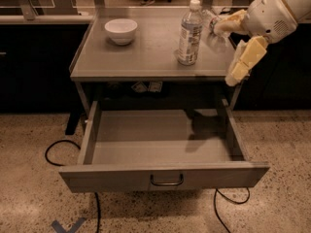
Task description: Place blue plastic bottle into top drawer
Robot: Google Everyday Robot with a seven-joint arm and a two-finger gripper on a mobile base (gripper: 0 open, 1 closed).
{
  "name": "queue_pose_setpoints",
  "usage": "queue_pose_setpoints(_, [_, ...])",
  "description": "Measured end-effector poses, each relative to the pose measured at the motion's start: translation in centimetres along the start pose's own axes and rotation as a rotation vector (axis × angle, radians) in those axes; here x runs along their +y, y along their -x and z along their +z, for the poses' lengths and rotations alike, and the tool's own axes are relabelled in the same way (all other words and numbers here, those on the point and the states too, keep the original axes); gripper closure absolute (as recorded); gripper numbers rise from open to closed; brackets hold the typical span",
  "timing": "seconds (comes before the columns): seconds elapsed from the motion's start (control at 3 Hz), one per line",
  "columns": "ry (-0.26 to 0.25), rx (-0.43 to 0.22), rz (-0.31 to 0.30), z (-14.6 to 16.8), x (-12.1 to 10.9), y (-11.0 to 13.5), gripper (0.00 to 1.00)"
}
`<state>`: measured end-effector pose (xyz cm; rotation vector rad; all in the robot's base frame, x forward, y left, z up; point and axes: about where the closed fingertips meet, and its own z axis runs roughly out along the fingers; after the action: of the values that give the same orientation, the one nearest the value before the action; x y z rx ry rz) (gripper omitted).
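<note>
The blue plastic bottle (189,33) stands upright on the right half of the grey table top (146,52), clear with a white cap and pale label. The top drawer (160,140) below is pulled fully out and holds nothing; its curved handle (166,181) is at front centre. My gripper (226,52) hangs at the table's right edge, just right of the bottle and apart from it. Its cream fingers (245,57) are spread open and hold nothing.
A white bowl (121,30) sits at the table's back left. A smaller clear bottle (210,17) lies behind the tall one, partly hidden by my gripper. Black cables (56,152) trail on the speckled floor around the table legs.
</note>
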<state>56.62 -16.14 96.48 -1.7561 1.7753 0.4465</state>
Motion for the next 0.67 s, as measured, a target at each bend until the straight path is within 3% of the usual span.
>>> queue_pose_setpoints(0.33, [-0.034, -0.057, -0.013, -0.73, -1.56, 1.01, 0.00])
queue_pose_setpoints(0.67, [-0.032, -0.048, -0.010, -0.31, -1.54, 0.91, 0.00])
